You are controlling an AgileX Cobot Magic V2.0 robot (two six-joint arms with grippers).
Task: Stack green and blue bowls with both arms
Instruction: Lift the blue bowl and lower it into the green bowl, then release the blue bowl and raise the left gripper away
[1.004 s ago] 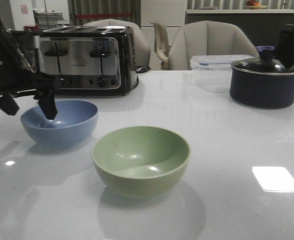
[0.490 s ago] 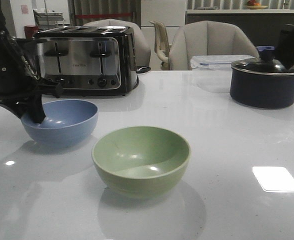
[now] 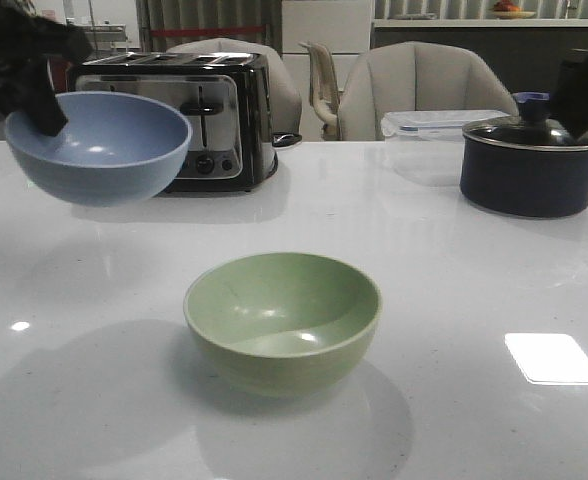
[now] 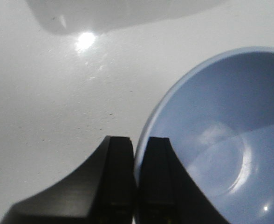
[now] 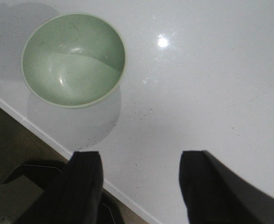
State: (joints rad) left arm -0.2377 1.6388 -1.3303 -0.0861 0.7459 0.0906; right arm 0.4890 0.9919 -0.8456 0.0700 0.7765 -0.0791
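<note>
Left gripper pinching the blue bowl by its rim, fingers clamped — bowl held clear above the white tabletop, green bowl resting centre, right gripper fingers spread wide, holding nothing.

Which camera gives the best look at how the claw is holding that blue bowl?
The left wrist view: the left claw pinches the blue bowl at its rim, one finger inside, one outside. The front view shows the whole bowl lifted off the table, but the claw is dark and cropped. The right wrist view misses it.
</note>
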